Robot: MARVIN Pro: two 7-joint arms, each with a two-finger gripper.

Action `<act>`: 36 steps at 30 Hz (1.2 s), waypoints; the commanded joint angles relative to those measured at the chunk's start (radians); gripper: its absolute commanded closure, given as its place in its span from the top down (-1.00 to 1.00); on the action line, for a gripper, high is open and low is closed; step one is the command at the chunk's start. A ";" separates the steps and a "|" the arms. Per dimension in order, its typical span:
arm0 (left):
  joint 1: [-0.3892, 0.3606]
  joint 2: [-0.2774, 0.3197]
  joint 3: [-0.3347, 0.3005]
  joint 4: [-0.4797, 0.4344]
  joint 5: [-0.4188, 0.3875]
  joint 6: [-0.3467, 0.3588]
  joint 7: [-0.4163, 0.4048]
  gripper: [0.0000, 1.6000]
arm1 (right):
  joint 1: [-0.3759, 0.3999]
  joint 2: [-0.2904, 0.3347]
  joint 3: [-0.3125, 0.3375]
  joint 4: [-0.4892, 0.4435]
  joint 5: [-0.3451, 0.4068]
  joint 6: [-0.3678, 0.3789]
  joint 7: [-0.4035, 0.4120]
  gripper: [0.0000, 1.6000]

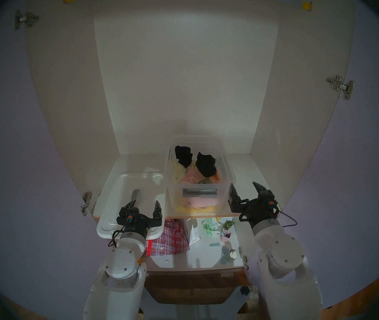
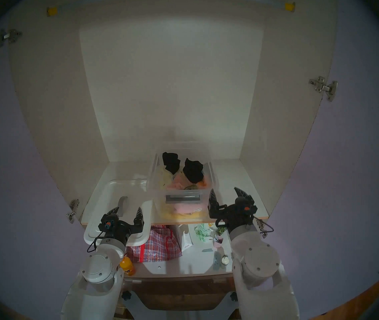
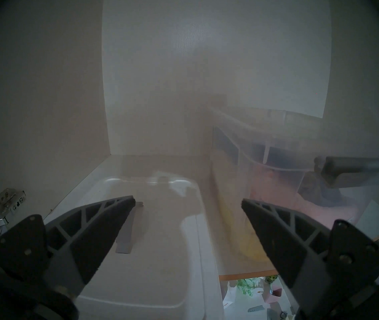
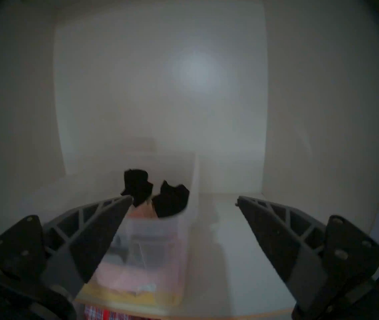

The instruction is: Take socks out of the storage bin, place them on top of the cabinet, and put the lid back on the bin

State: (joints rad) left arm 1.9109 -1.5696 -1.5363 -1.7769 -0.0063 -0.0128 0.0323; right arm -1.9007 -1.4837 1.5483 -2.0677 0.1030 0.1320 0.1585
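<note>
Both claws gape wide, empty: left claw (image 1: 146, 207) over the lid (image 1: 114, 201), right claw (image 1: 245, 192) beside the open storage bin (image 1: 229, 171). The socks (image 1: 203, 181) nestle inside away from its front wall, soft, light, best pinched mid-bundle.

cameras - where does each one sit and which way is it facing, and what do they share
Head stereo left: high on the head, looking down into the cabinet; both arms, left gripper and right gripper show.
Head stereo right: nearly the same picture, shifted sideways.
Left wrist: faces forward over the lid; its two open fingers show.
Right wrist: faces the shelf beside the storage bin; open fingers show.
Shared: all four see the storage bin.
</note>
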 commanded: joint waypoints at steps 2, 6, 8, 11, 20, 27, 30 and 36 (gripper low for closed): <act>-0.006 0.000 0.002 -0.024 -0.001 -0.005 -0.003 1.00 | 0.114 0.071 0.042 -0.030 0.136 0.162 0.143 1.00; -0.007 0.000 0.002 -0.022 -0.001 -0.006 -0.002 1.00 | 0.214 0.166 0.044 -0.003 0.195 0.293 0.229 1.00; -0.008 0.000 0.002 -0.020 0.000 -0.006 -0.001 1.00 | 0.254 0.176 0.047 0.012 0.222 0.357 0.260 1.00; -0.009 0.000 0.002 -0.018 0.000 -0.006 0.000 1.00 | 0.304 0.203 0.034 0.044 0.207 0.385 0.283 1.00; -0.012 0.000 0.003 -0.012 0.000 -0.007 0.002 1.00 | 0.462 0.188 -0.041 0.190 0.211 0.484 0.281 1.00; -0.015 0.000 0.003 -0.003 0.000 -0.007 0.005 1.00 | 0.582 0.119 -0.066 0.325 0.218 0.505 0.282 1.00; -0.016 0.000 0.003 -0.001 0.000 -0.007 0.007 1.00 | 0.628 0.107 -0.074 0.358 0.216 0.511 0.290 1.00; -0.018 0.000 0.003 0.003 0.000 -0.007 0.009 1.00 | 0.734 0.109 -0.105 0.432 0.208 0.549 0.308 1.00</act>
State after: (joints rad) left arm 1.9056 -1.5694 -1.5359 -1.7513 -0.0059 -0.0129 0.0434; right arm -1.2629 -1.3620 1.4580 -1.6619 0.3140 0.6526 0.4488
